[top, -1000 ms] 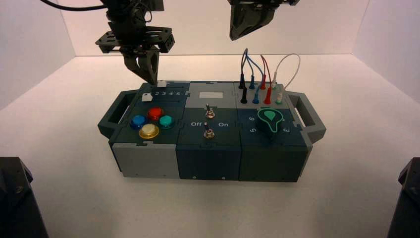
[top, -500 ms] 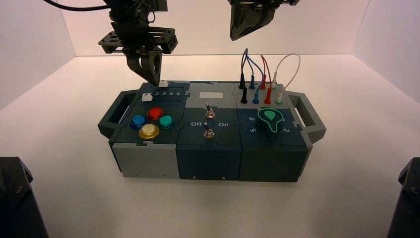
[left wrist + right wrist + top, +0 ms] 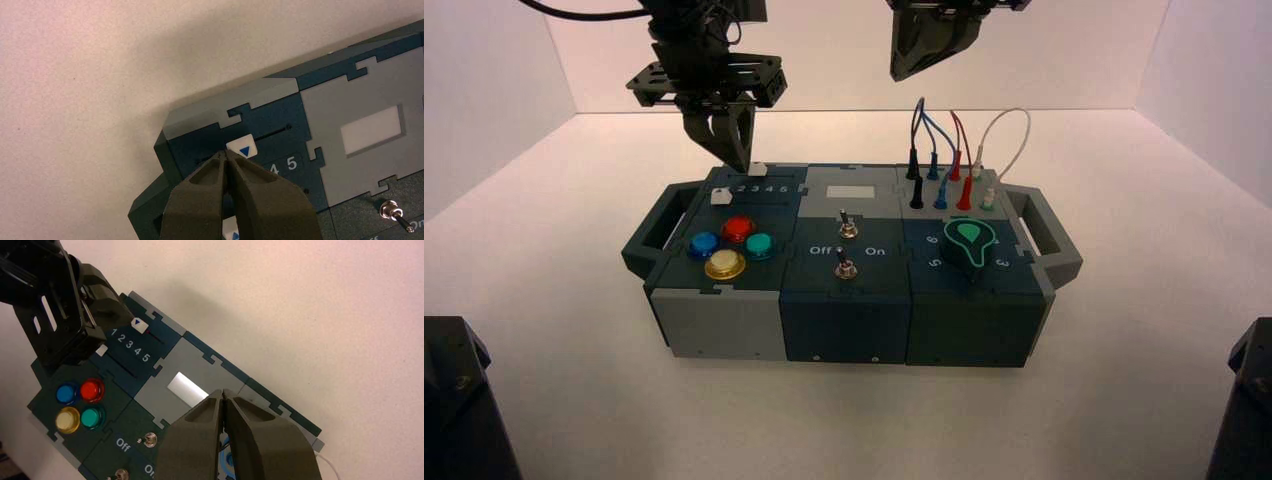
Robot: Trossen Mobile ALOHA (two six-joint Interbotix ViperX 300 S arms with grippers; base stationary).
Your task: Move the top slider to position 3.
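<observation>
The top slider is a small white cube with a blue arrow in a dark slot at the box's back left. My left gripper is shut, and its tips press against the cube's side away from the 4 and 5. In the left wrist view the fingers hide the digit 3. The right wrist view shows the printed 3 and the cube roughly level with it. My right gripper hangs shut, high over the box's rear.
The twin white slider lies in front of the number row. Four round buttons, two toggle switches, a green knob and plugged wires fill the box. Dark handles stick out at both ends.
My left gripper has moved slightly right along the slot, and the top slider's cube has shifted right with it. The right arm has not moved.
</observation>
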